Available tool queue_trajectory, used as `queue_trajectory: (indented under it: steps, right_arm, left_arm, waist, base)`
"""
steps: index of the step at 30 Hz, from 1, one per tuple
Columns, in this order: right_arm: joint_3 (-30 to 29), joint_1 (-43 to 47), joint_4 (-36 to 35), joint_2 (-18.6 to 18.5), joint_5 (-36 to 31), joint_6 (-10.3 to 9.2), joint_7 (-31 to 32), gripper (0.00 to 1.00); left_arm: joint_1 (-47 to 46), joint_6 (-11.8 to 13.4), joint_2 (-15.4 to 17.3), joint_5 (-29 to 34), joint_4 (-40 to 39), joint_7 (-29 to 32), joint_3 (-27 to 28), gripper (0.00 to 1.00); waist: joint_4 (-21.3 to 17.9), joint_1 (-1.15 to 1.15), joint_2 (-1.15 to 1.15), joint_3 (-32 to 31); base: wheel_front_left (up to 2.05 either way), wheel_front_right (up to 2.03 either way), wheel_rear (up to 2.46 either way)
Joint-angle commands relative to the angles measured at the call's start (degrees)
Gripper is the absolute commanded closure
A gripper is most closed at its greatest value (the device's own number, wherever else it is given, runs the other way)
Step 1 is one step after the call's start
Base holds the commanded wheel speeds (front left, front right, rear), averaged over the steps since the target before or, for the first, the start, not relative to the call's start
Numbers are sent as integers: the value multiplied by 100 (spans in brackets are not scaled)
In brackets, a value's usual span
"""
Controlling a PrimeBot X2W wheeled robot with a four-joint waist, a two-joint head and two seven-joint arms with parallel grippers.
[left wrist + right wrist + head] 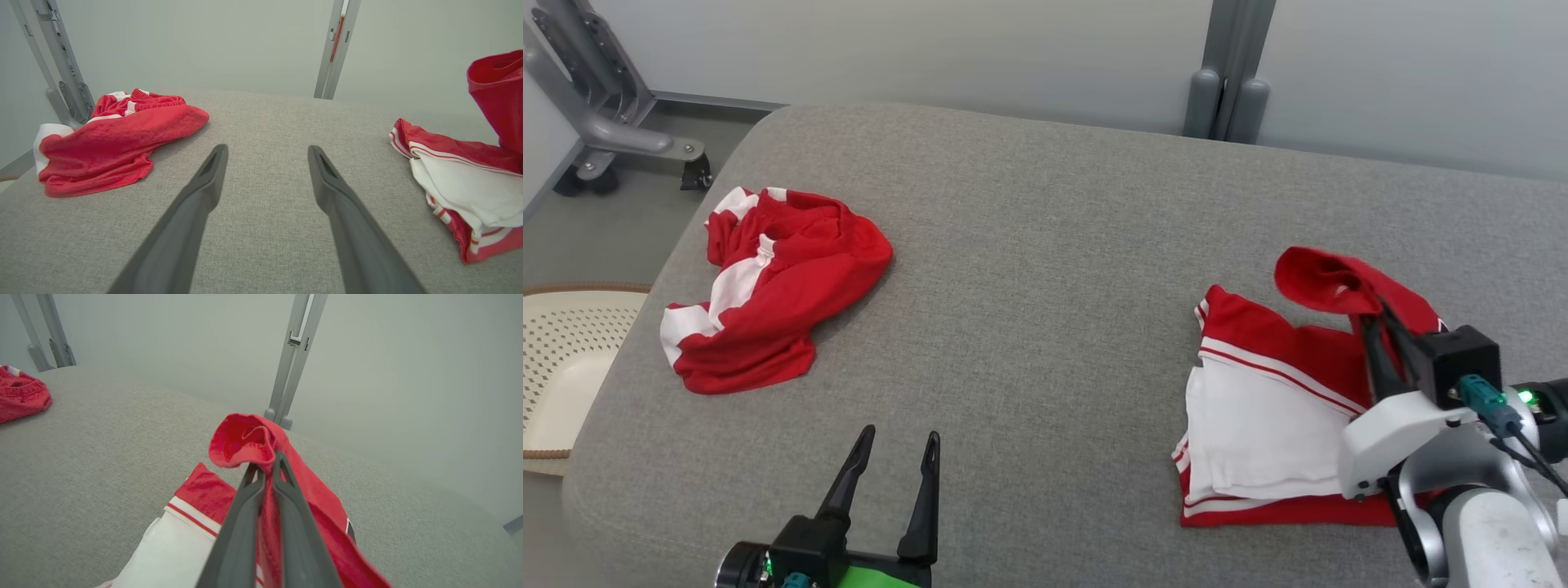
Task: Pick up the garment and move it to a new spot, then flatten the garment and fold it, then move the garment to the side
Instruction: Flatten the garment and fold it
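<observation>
My right gripper is clenched on the garment. In the right wrist view its fingers run side by side with a strip of red cloth pinched between them. A red fold bunches up just past the tips, raised off the grey pad. From that fold the red cloth slopes down along the right side of the fingers. The rest of the garment lies flat on the pad beneath them and to their left. It has a white panel on top, edged by a thin red stripe, with red cloth showing beyond it toward the tips and along its near edge. Straight beyond these fingertips, past the pad's far edge, a grey post stands against the wall. My left gripper is released, and its fingers are spread wide with grey pad showing between them. They hang above the pad, not touching it. A crumpled red and white heap lies on the pad ahead of these fingers and to their left, well apart from the tips. The garment sits well off to their right. Further left than the heap, beside the pad's edge and lower, I see a pale perforated basket.
</observation>
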Motion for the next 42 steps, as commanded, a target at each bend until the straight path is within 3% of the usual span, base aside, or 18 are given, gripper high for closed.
queue_trajectory:
  steps: [1,5,6,7,8,9,10,11,17,26,33,42]
  right_arm:
    - [100,-41,75,0,88,-8,-24,100]
    - [395,-34,364,-2,331,-8,8,100]
    - [471,-34,421,-1,369,-8,12,96]
    - [549,-51,485,-2,414,-8,-12,72]
    - [610,-73,531,-3,444,-8,-34,60]
    - [699,-103,576,-3,495,-8,-75,41]
    - [758,-140,610,-2,534,-8,-122,12]
    - [827,-167,640,-2,591,-8,-158,0]
    - [1112,-279,615,-3,1048,-8,-266,0]
    - [340,20,111,-1,975,-6,-792,0]
    - [-55,297,615,-1,970,-7,-1797,0]
    - [447,554,1401,-357,1553,-7,-2627,0]
  left_arm:
    - [40,-9,-2,-26,7,0,2,0]
    - [20,-12,-2,-49,19,-1,-18,0]
    - [8,-7,-2,-63,19,0,-25,0]
    - [-3,1,-2,-80,18,0,-35,0]
    - [-11,10,-3,-92,16,-1,-44,0]
    - [-17,23,-3,-111,15,-1,-47,0]
    - [-20,34,-3,-115,15,0,-50,0]
    - [-24,39,-2,-117,18,-1,-57,0]
    - [-23,54,-2,-121,48,-1,-94,0]
    - [111,108,-1,-180,-33,0,-103,0]
    - [143,201,0,-272,-179,-1,34,0]
    - [209,253,0,-305,-331,0,170,0]
  waist:
    - [62,0,0,-26]
    - [134,0,0,-21]
    - [147,0,0,-20]
    - [162,0,0,-16]
    - [171,0,0,-13]
    - [177,0,0,-10]
    - [180,0,0,-7]
    - [182,0,0,-6]
    - [161,0,0,-49]
    - [-145,0,0,-137]
    - [-636,0,0,-230]
    - [-1137,0,0,-383]
  base:
    - [0,0,0]
    - [0,0,0]
    - [0,0,0]
    - [0,0,0]
    - [0,0,0]
    - [0,0,0]
    - [0,0,0]
    - [0,0,0]
    - [0,0,0]
    - [0,0,0]
    - [0,0,0]
    - [0,0,0]
